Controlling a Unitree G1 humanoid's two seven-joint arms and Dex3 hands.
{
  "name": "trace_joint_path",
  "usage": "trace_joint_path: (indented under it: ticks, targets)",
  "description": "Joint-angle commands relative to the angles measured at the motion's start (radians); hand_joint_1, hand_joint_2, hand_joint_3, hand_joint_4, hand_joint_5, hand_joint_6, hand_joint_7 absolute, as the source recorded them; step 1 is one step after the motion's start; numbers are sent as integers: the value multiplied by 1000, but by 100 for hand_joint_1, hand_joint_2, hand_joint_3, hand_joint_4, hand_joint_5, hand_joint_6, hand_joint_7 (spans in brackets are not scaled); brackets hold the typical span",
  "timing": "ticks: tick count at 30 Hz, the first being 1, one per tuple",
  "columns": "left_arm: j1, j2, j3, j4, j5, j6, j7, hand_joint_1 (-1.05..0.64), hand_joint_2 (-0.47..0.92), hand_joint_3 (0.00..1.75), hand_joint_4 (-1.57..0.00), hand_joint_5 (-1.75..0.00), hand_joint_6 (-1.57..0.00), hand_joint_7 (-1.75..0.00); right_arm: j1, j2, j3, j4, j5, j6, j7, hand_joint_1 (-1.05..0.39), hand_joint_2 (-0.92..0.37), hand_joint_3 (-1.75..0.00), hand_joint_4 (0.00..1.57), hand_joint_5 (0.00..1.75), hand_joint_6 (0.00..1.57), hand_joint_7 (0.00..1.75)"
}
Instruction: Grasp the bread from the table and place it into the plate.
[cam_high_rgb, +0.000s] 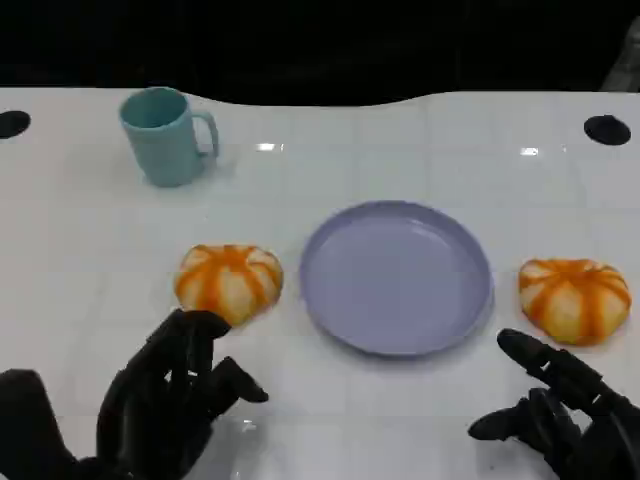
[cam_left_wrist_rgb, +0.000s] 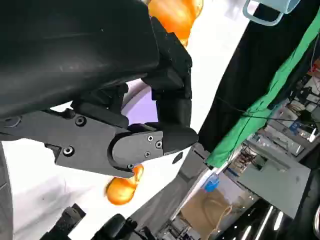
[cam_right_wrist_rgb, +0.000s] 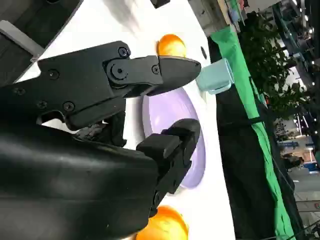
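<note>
I am logging colours as they are showing on my feeds. The table (cam_high_rgb: 400, 150) is reading glossy white, with two black round spots (cam_high_rgb: 607, 129) near its far corners. The plate (cam_high_rgb: 397, 277) is appearing plain pale lavender, no pattern. Both breads, the left bread (cam_high_rgb: 229, 281) and the right bread (cam_high_rgb: 574, 298), are showing orange with cream-white stripes fanning from the top. The mug (cam_high_rgb: 163, 135) is looking solid light teal. Both hands, the left hand (cam_high_rgb: 165, 400) and the right hand (cam_high_rgb: 565, 415), are rendering matte black. A green cloth (cam_right_wrist_rgb: 260, 130) is hanging against a black backdrop in the right wrist view.
</note>
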Motion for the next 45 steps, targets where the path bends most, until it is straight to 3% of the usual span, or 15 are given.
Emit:
trace_joint_path:
  ticks: [1, 16, 21, 22, 24, 25, 26, 28, 31, 34, 37, 41, 45]
  targets:
    - [3, 14, 8, 5, -11, -4, -19, -50, 92, 49, -74, -175, -54, -169, 4, -11, -8, -17, 19, 8, 3, -75, -92, -28, 78, 101, 105, 19]
    - [4, 5, -4, 4, 15, -28, -4, -50, 92, 48, -76, -175, -57, -168, -1, -15, -7, -13, 8, -3, 3, -76, -92, -28, 79, 100, 105, 18]
    - [1, 25, -30, 20, 75, -110, -39, -49, 92, 55, -70, -175, -52, -165, -7, -18, -7, 0, 7, -17, 15, -75, -92, -29, 78, 100, 104, 18]
    - [-7, 50, -54, 47, 146, -203, -62, -49, 92, 54, -68, -173, -51, -159, -6, -15, -7, -3, 8, -12, 12, -75, -92, -29, 78, 101, 105, 18]
    - [-21, 85, -88, 92, 253, -341, -88, -51, 92, 51, -61, -162, -56, -125, -4, -12, -7, -11, 11, 1, 4, -75, -92, -29, 78, 101, 105, 18]
    - [-30, 112, -109, 87, 326, -382, -77, -51, 92, 50, -60, -159, -57, -117, -4, -11, -6, -15, 11, 5, 0, -75, -92, -29, 79, 101, 106, 18]
    - [-35, 127, -121, 82, 369, -402, -65, -47, 92, 36, -57, -136, -59, -83, -4, -11, -6, -17, 10, 7, -1, -75, -92, -28, 79, 101, 106, 18]
    - [-47, 170, -145, 66, 461, -423, -45, -44, 92, 26, -51, -115, -62, -51, -9, -9, -8, -7, 15, 1, 4, -75, -92, -28, 79, 101, 106, 18]
    - [-70, 234, -171, 65, 586, -460, -26, -41, 92, 15, -38, -98, -57, -31, -11, -10, -6, -7, 7, -2, 0, -76, -92, -27, 79, 100, 106, 18]
    - [-83, 257, -184, 76, 659, -502, 6, -40, 92, 8, -31, -94, -56, -23, -10, -11, -6, -10, 7, -2, 0, -76, -92, -28, 79, 100, 106, 18]
    - [-115, 324, -207, 86, 840, -562, 81, -44, 92, 4, -22, -89, -52, -17, -7, -11, -3, -20, 0, 8, -13, -76, -92, -28, 79, 101, 106, 18]
    - [-178, 415, -229, 153, 1060, -676, 221, -44, 87, 0, -23, -71, -51, -7, -10, -13, -3, -14, 1, 1, -11, -76, -92, -29, 79, 101, 106, 18]
    - [-188, 428, -238, 174, 1096, -693, 262, -45, 86, 0, -24, -65, -51, -5, -9, -13, -2, -15, -1, 2, -14, -76, -92, -29, 79, 101, 106, 18]
